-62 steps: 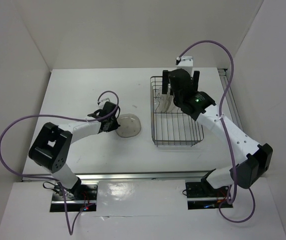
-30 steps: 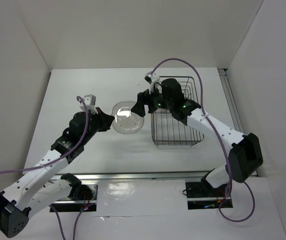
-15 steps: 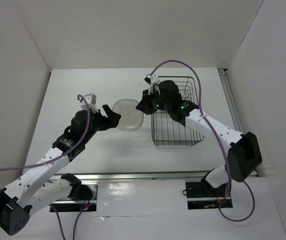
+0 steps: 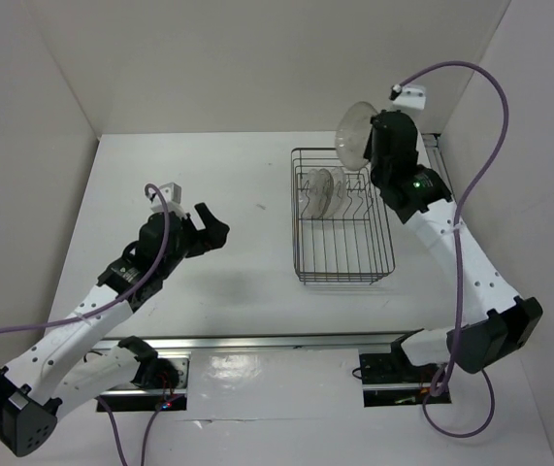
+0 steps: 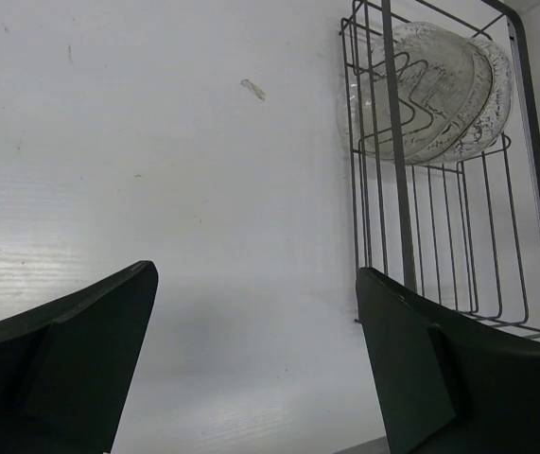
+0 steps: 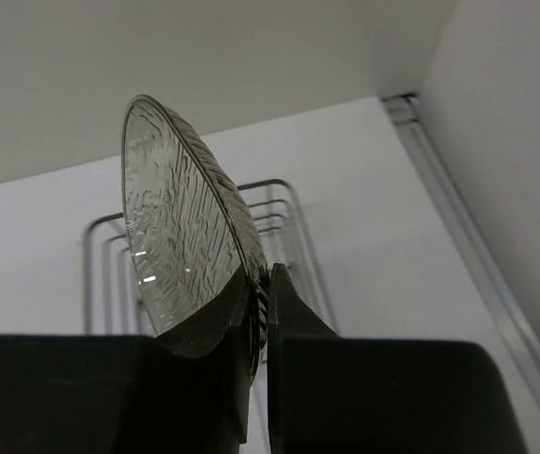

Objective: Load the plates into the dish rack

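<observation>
Overhead, ribbed clear plate (image 6: 180, 236) on edge, above dark wire dish rack (image 4: 343, 254).

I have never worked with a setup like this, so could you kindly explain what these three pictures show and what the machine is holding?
These are two robot arms bolted to the near edge of a white table. The wide picture looks down from above and behind them; the other two come from cameras on each wrist. The right hand is shut on the edge of a held plate, lifted above the far end of the dish rack. That wire rack already holds racked plates standing on edge; the left wrist camera shows them too. The left hand is open and empty, out over the bare tabletop.
</observation>
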Robot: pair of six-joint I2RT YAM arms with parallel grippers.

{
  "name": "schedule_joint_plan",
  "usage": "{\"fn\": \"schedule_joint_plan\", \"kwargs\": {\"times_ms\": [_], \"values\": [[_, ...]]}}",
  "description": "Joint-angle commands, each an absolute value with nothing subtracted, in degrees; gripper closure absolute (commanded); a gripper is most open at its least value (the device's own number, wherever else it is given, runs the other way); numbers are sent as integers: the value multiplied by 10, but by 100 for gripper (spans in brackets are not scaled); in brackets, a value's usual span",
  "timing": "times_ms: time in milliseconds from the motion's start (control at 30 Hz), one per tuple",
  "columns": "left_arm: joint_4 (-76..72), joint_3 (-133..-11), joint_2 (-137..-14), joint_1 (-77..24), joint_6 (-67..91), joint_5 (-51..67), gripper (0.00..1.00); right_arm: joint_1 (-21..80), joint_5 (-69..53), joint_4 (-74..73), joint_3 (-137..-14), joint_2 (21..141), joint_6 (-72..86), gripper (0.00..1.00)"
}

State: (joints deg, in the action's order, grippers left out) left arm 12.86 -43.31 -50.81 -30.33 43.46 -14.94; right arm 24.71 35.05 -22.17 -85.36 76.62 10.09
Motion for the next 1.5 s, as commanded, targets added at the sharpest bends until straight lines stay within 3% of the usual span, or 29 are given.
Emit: {"fn": "schedule_joint_plan", "kwargs": {"times_ms": [0, 133, 367, 1100, 1133, 1233, 1267, 1333, 1367, 1467], "values": [[118, -441, -505, -308, 441, -144, 0, 196, 417, -284, -854, 788, 90, 100], [88, -436, -505, -313, 436, -125, 0, 146, 383, -264, -833, 808, 78, 100], [74, -420, -518, -313, 436, -107, 0, 146, 393, -251, -825, 881, 73, 100], [68, -404, -512, -313, 436, -97, 0, 176, 406, -231, -789, 961, 78, 98], [68, -404, -512, -313, 431, -97, 0, 181, 406, -231, -789, 961, 78, 89], [68, -404, -512, -313, 431, -97, 0, 181, 406, -231, -795, 974, 78, 74], [68, -404, -512, -313, 431, -97, 0, 181, 406, -231, -795, 974, 78, 57], [68, -404, -512, -313, 431, -97, 0, 181, 401, -231, -795, 979, 78, 36], [68, -404, -517, -313, 431, -97, 0, 181, 401, -231, -801, 979, 78, 0], [74, -404, -533, -313, 431, -102, 0, 181, 392, -231, -809, 984, 83, 0]]}}
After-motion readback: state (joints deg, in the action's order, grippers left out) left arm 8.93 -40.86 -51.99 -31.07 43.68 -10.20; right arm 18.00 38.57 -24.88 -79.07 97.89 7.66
